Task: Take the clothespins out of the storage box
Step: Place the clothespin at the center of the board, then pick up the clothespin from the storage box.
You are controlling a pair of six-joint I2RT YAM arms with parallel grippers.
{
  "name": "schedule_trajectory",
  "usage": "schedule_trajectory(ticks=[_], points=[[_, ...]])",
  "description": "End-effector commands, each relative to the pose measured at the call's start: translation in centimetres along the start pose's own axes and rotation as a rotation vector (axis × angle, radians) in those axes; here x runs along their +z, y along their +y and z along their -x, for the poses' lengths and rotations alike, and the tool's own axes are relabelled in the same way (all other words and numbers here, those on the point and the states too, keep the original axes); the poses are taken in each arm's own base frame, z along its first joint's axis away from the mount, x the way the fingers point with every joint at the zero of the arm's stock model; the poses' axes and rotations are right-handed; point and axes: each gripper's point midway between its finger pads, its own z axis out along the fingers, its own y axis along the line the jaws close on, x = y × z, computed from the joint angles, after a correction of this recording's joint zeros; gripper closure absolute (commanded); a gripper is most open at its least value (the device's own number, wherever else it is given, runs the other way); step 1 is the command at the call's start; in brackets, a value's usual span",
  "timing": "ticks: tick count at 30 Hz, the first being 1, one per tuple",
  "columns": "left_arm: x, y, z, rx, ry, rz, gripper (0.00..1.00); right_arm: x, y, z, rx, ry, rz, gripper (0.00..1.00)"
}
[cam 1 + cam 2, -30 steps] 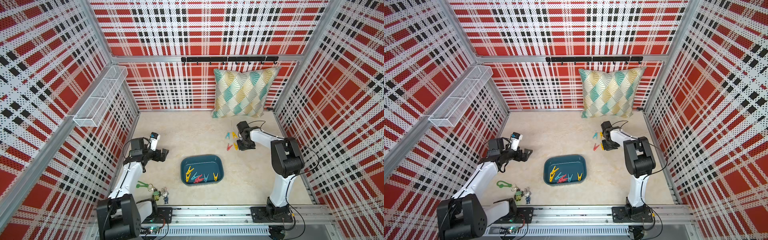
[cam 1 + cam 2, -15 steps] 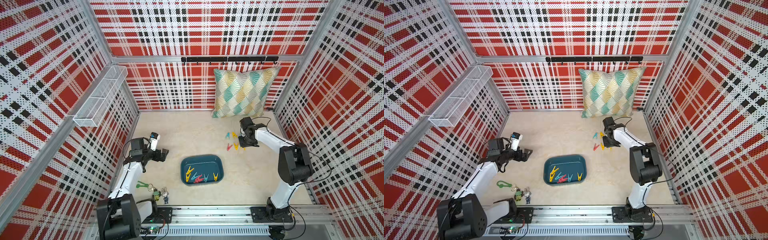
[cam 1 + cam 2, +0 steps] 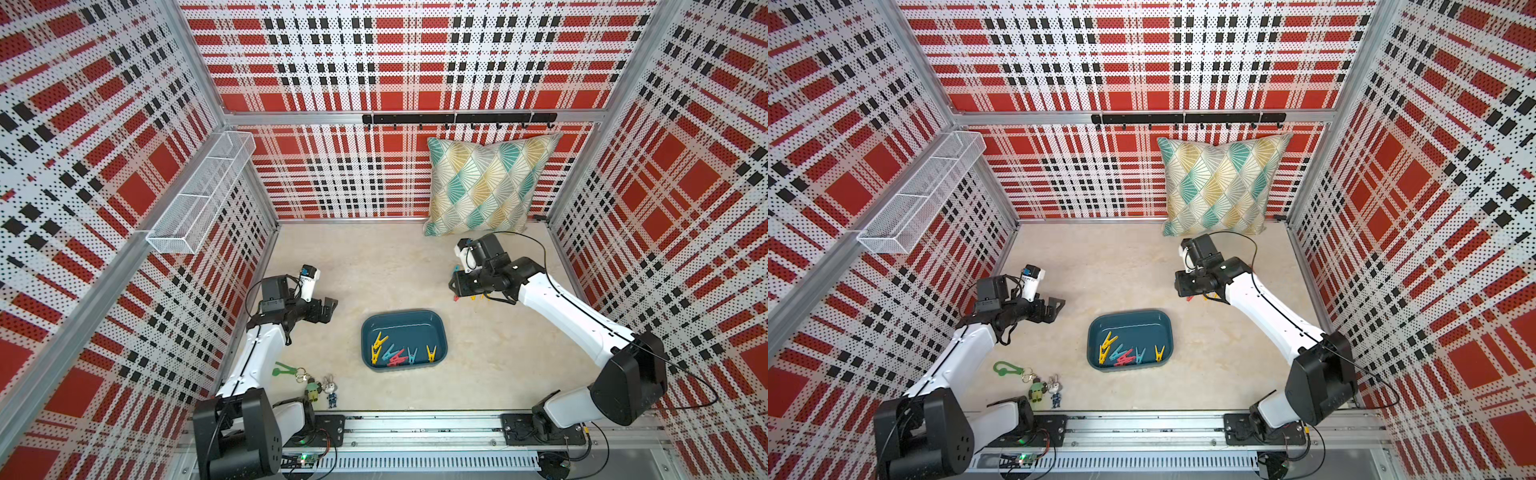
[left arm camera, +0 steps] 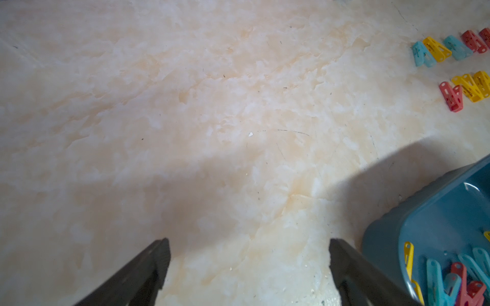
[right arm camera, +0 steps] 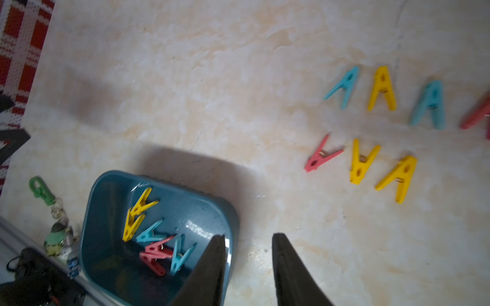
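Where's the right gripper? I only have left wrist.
Observer: The right gripper hangs over the loose pins on the table, clear of the box.
Operator: Holding one?
Observer: No. In the right wrist view its jaws stand apart with nothing between them.
Operator: How many to go?
Observer: Six or seven boxed pins; the reds overlap, so I can't be sure.
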Motion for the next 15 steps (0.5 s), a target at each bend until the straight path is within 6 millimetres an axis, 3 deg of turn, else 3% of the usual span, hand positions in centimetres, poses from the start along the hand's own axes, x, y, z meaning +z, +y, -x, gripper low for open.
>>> schedule_trajectory(ticks=[1, 9, 12, 15], points=[[-0.5, 0.4, 1.5, 0.008, -0.034, 0.014, 0.01, 1.6, 3.9, -1.2, 0.009, 0.036, 0.087, 0.64], [-0.5, 1.3, 1.8, -0.005, -0.036, 0.062, 0.01, 5.3, 11.1, -4.6, 0.159, 0.1, 0.118, 0.64], [-0.6, 1.4, 2.0, -0.006, -0.042, 0.069, 0.01, 6.6, 12.4, -5.7, 0.222, 0.11, 0.094, 0.62], [-0.8, 1.4, 2.2, -0.003, -0.054, 0.073, 0.01, 8.1, 12.2, -6.3, 0.309, 0.129, 0.059, 0.62]])
